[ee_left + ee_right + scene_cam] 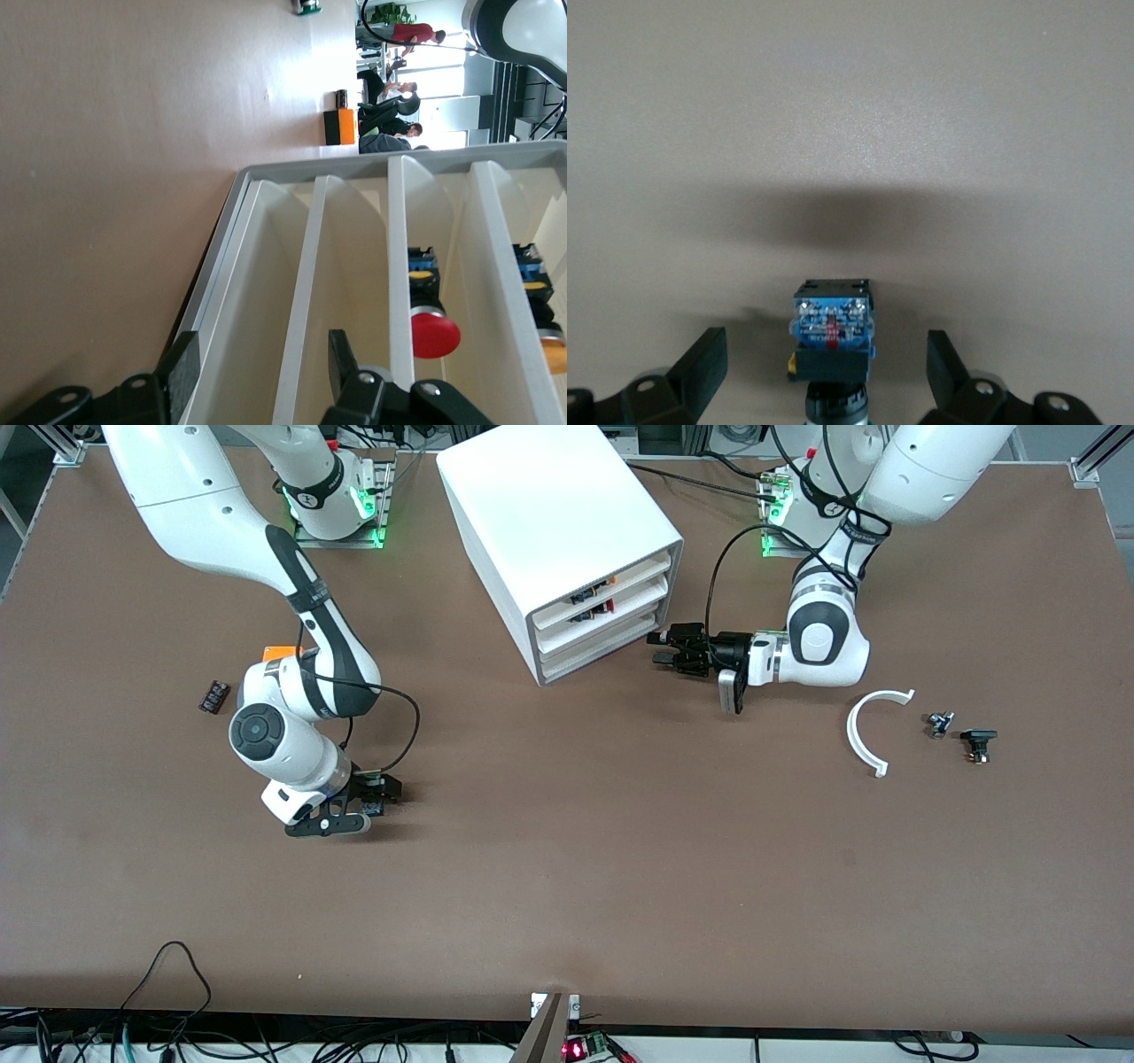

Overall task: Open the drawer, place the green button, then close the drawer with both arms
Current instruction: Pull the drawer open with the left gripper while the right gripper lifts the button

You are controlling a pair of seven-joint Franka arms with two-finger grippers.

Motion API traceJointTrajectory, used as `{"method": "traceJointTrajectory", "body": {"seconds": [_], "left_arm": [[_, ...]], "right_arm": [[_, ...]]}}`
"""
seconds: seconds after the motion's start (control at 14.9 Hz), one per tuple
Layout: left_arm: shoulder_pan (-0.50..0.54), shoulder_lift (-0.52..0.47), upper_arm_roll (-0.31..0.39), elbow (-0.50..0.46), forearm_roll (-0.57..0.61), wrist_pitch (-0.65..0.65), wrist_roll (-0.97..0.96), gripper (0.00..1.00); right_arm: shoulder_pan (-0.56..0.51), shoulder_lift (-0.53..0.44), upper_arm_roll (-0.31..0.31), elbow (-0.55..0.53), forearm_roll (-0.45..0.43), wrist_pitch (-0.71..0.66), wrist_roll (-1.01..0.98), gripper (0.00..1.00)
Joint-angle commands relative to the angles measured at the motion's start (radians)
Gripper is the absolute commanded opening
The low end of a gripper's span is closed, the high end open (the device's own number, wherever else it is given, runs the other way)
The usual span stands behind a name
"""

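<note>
**Both grippers lined up, nothing gripped yet**

Front view: the left gripper (663,648) sits at the cabinet's (558,522) lower front corner, level with the drawer (598,654), which is shut and lies at 9 o'clock from it. The right gripper (368,797) hangs low over the table.

Left wrist view: spread fingers (182,376) straddle the drawer's front edge.

Right wrist view: the button (831,332) stands between wide-spread fingers (704,363), untouched, its long axis running 12 to 6 o'clock, blue end toward 12.

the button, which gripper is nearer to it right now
Right. The right gripper is down at the table with the button between its open fingers. The left gripper is at the front of the white cabinet, open at the lowest drawer.
</note>
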State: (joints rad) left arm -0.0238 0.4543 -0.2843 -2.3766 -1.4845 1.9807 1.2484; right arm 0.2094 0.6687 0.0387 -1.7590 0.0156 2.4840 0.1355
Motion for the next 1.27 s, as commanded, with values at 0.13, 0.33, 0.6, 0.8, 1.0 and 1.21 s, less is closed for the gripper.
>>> {"method": "traceJointTrajectory", "body": {"seconds": [0.13,0.33,0.6,0.8,1.0,1.21], "left_arm": [[0.004,0.006,-0.026,-0.056,-0.062,-0.043,0.034,0.65],[0.007,0.050,-0.070,-0.065,-0.079,-0.046,0.037,0.58],[0.002,0.064,-0.088,-0.075,-0.102,-0.046,0.037,0.44],[0.002,0.066,-0.090,-0.081,-0.102,-0.046,0.037,0.00],[0.014,0.067,-0.088,-0.070,-0.100,-0.046,0.025,0.00],[0.028,0.067,-0.075,-0.037,-0.086,-0.043,0.014,0.00]], "right_arm": [[-0.002,0.028,0.000,0.019,0.006,0.029,-0.014,0.96],[-0.004,0.031,0.000,0.026,0.001,0.029,-0.016,0.84],[-0.002,0.031,0.000,0.026,0.000,0.027,-0.017,0.62],[-0.002,0.029,-0.002,0.027,0.000,0.027,-0.020,0.42],[-0.007,0.029,-0.002,0.027,0.000,0.027,-0.020,0.20],[-0.010,0.029,-0.002,0.052,0.001,0.019,-0.027,0.00]]}}
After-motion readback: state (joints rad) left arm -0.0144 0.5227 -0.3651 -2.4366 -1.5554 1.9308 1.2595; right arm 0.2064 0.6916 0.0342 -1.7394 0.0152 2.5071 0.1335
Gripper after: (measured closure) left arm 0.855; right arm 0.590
